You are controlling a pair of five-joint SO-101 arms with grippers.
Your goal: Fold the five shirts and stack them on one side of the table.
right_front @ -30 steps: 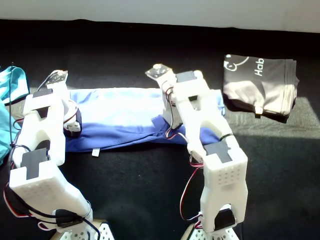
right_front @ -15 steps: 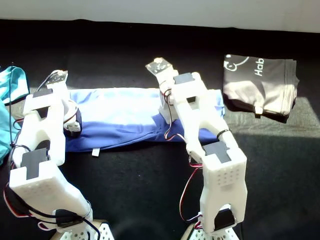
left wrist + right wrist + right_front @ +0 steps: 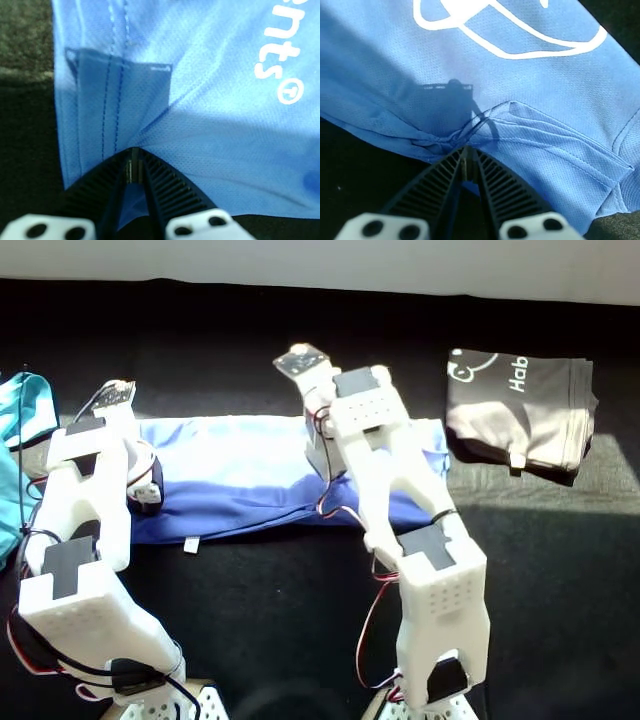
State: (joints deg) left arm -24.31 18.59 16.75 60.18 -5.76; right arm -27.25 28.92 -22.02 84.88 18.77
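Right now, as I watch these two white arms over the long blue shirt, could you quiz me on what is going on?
1. Fill in: the dark grey shirt with white print on the black table is already ____.
2. What does the right gripper pinch? A) the dark grey shirt B) the blue mesh shirt C) nothing
3. True or false: the left gripper is open above the blue shirt.

Key: 1 folded; 2 B; 3 false, it is shut on the shirt's cloth.
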